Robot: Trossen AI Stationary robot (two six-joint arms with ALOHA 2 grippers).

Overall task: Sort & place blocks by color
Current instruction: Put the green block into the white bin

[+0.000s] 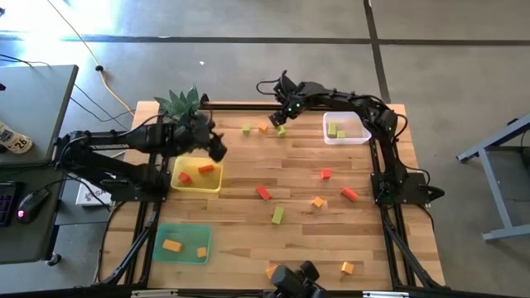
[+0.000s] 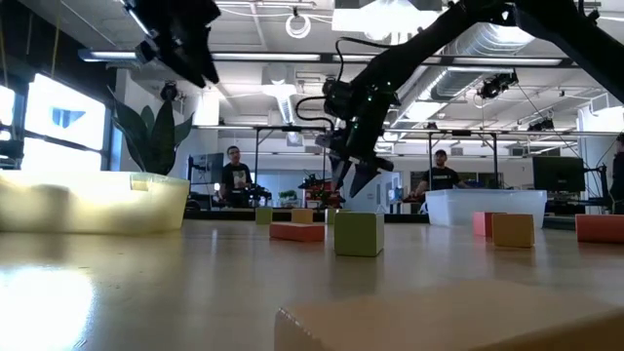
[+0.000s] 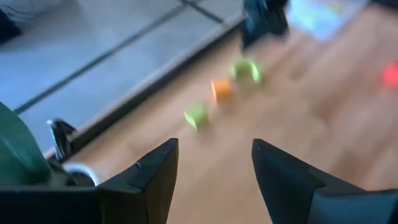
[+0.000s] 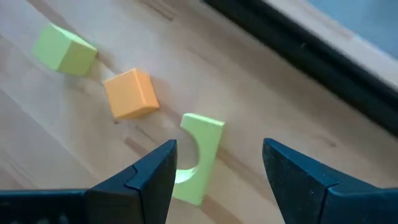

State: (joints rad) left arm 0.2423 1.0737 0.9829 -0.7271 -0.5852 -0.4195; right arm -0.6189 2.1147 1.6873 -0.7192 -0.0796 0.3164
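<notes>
Three blocks lie in a row near the table's far edge: a light green cube, an orange cube and a light green arch block. My right gripper hangs open just above the arch block, which shows close to one finger; its tips stay above the table. My left gripper is open and holds nothing, raised over the far edge of the yellow tray. Red, orange and green blocks lie scattered mid-table, such as a red one and a green one.
The yellow tray holds two red blocks. A green tray at the near left holds two orange blocks. A clear tray at the far right holds green blocks. A potted plant stands at the far left.
</notes>
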